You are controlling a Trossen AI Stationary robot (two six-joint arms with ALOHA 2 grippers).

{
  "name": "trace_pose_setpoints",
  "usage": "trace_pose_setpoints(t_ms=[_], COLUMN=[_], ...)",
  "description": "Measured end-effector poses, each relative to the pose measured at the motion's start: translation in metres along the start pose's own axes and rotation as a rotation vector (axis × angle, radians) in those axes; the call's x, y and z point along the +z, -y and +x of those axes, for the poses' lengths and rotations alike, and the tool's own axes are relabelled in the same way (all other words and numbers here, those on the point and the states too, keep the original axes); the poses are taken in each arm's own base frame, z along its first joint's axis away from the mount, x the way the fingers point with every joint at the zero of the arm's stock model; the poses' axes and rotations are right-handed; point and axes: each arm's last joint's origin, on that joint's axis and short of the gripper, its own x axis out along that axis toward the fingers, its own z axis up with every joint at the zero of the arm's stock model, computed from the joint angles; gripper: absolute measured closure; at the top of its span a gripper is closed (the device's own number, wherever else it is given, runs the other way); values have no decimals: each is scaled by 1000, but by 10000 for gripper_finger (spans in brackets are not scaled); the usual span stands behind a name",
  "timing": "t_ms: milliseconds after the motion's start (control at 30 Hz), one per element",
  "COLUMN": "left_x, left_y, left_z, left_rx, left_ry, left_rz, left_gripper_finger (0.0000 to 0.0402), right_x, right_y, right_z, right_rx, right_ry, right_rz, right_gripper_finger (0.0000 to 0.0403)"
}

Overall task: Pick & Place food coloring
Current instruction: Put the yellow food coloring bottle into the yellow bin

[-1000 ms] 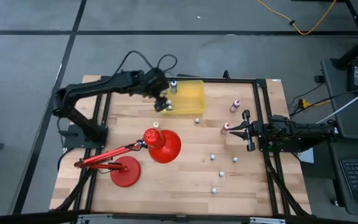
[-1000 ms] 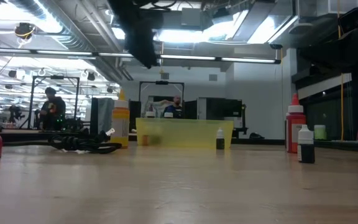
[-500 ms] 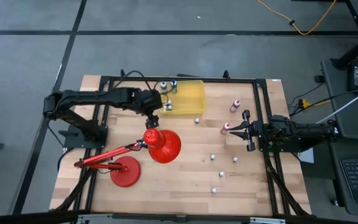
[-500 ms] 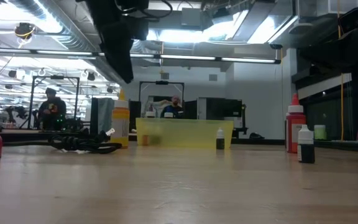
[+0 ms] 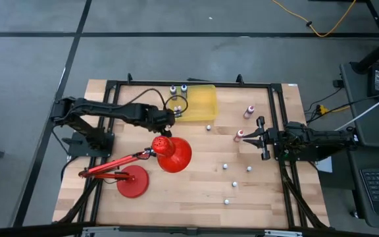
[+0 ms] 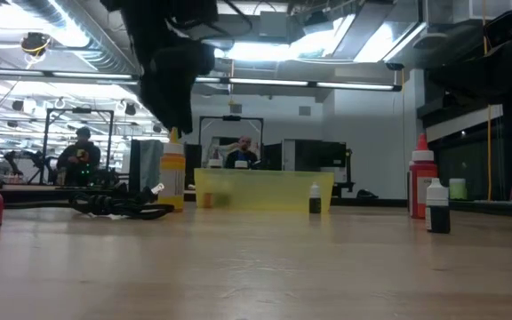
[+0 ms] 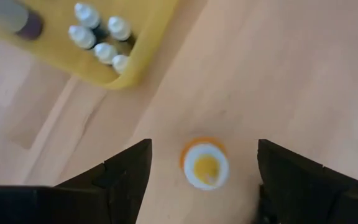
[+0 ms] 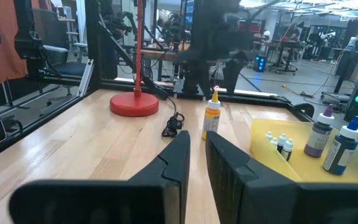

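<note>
A yellow food coloring bottle [image 7: 205, 168] with a pale cap stands on the table just near-left of the translucent yellow bin [image 5: 199, 102]. My left gripper [image 7: 204, 146] hangs open above it, one finger to each side, touching nothing; the low view shows the gripper [image 6: 174, 93] just above the bottle [image 6: 173, 173]. Several small white-capped bottles [image 7: 98, 38] stand in the bin's corner. More tiny bottles [image 5: 225, 166] are scattered on the table's right half. My right gripper [image 5: 260, 138] waits shut at the right edge, beside a pink bottle [image 5: 239, 135].
A red desk lamp lies near the left gripper, with its head [image 5: 172, 153] just nearside of the yellow bottle and its base [image 5: 131, 182] toward the near left. Two taller bottles [image 5: 178, 88] stand at the bin's far left corner. A second pink bottle [image 5: 248, 112] stands right of the bin.
My left gripper has moved from over the bin's left end toward the table's near edge and has come lower, ending above the yellow bottle. The bottles and the bin have stayed where they were.
</note>
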Motion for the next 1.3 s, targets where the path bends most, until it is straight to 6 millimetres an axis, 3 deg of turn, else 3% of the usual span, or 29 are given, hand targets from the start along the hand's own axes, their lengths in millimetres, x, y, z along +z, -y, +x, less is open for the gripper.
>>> trace_pose_setpoints(t_ms=[200, 600, 733, 1033, 1300], left_x=[-9, -16, -16, -18, 10], left_y=[-1, 4, 5, 4, -10], left_z=[14, 25, 25, 24, 3], left_rx=[78, 23, 9, 9, 50], left_ry=[-21, -1, -14, -40, -1], left_rz=[-79, -108, -109, -162, -124], left_gripper_finger=[121, 127, 162, 281, 287], right_x=[0, 0, 0, 0, 0], right_y=[0, 0, 0, 0, 0], right_z=[0, 0, 0, 0, 0], right_rx=[0, 0, 0, 0, 0], right_ry=[-1, 0, 0, 0, 0], right_rz=[0, 0, 0, 0, 0], right_gripper_finger=[347, 347, 347, 347, 347])
